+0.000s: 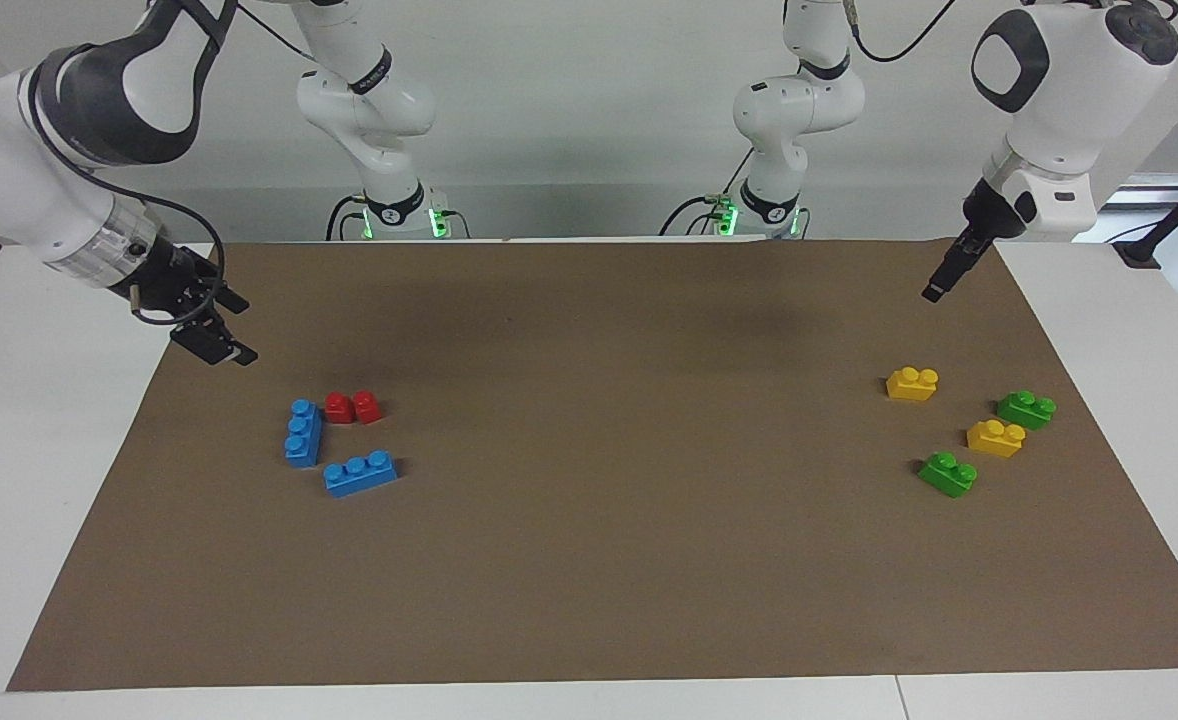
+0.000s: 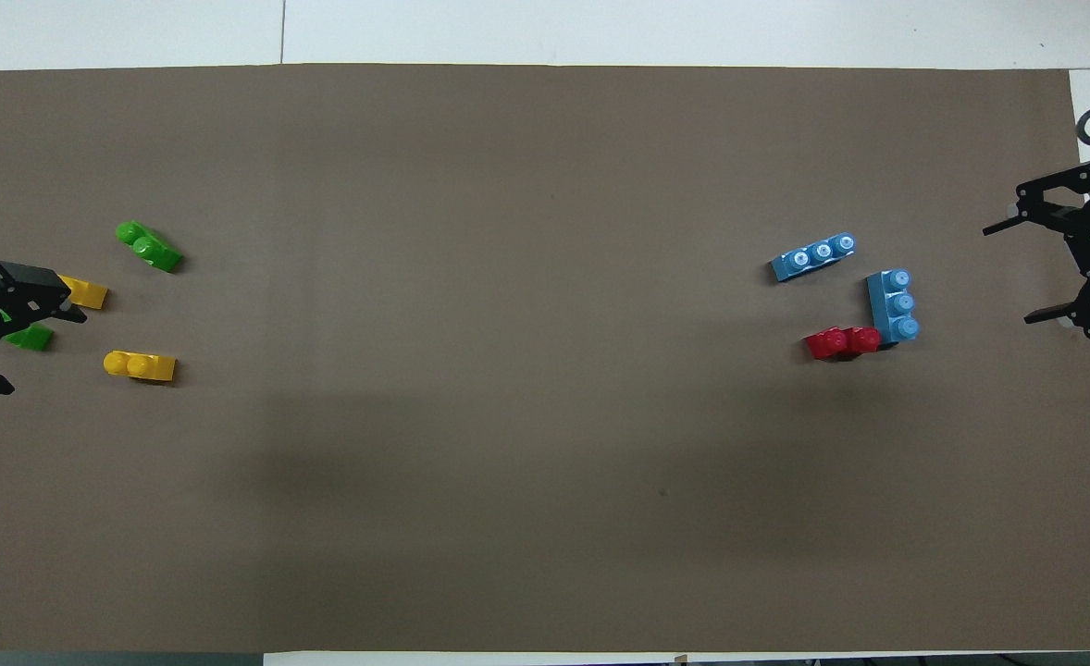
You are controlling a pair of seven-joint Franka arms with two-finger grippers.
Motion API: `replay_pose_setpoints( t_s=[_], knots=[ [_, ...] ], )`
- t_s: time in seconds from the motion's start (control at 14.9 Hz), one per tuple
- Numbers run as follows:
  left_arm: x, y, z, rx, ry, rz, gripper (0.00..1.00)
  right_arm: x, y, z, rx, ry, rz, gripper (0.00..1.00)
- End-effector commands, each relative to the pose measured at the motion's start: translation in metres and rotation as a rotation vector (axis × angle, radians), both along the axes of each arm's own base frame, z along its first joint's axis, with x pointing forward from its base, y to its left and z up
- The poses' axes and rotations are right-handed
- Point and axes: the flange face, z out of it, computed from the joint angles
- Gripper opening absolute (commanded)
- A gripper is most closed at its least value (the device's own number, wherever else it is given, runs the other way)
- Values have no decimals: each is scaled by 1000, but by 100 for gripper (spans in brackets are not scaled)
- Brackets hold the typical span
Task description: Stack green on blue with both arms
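Now both arms hang raised at the ends of the table (image 1: 589,620), which is covered by a brown sheet. The right hand (image 1: 217,340) (image 2: 1045,273) hovers over the sheet's edge at the right arm's end, its two fingers spread wide with nothing between them. The left hand (image 1: 934,292) (image 2: 8,342) hovers at the left arm's end; from above it hides part of the bricks there, and its fingers also stand apart, holding nothing.

Two blue bricks lie at the right arm's end. In the facing view, one blue brick (image 1: 302,432) (image 2: 892,305) sits with a red brick (image 1: 353,407) (image 2: 841,342) touching it at about two o'clock; the other blue brick (image 1: 360,473) (image 2: 813,256) lies at about four o'clock from the first, close by but apart.

At the left arm's end sit four short bricks. In the facing view, one green brick (image 1: 1026,408) (image 2: 31,338) lies just beside a yellow brick (image 1: 995,437) (image 2: 87,293), at one o'clock from it. The second green brick (image 1: 947,473) (image 2: 149,246) is at eight o'clock from that yellow one, and another yellow brick (image 1: 912,383) (image 2: 140,366) is at ten o'clock. No green brick rests on a blue one.
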Motion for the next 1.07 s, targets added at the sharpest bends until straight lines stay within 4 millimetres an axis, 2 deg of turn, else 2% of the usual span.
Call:
replay_pose_setpoints(
  t_s=[0.0, 0.27, 0.47, 0.67, 0.74, 0.81, 1.01],
  knots=[
    [19, 9, -28, -20, -20, 32, 100, 19, 5, -12, 16, -8, -19, 100],
    [48, 15, -68, -22, -49, 46, 100, 39, 7, -34, 50, -13, -41, 100],
    [73, 20, -87, -28, -44, 53, 100, 52, 22, -44, 54, -10, -62, 100],
    [98, 27, -105, -28, -35, 54, 100, 66, 22, -74, 77, -9, -92, 100],
    [102, 38, -107, -26, -35, 68, 100, 69, 22, -81, 84, -14, -103, 100],
    [108, 41, -113, -25, -30, 72, 100, 73, 22, -92, 96, -7, -118, 100],
    [132, 41, -129, -30, -18, 74, 100, 79, 21, -114, 100, -4, -139, 100]
  ],
)
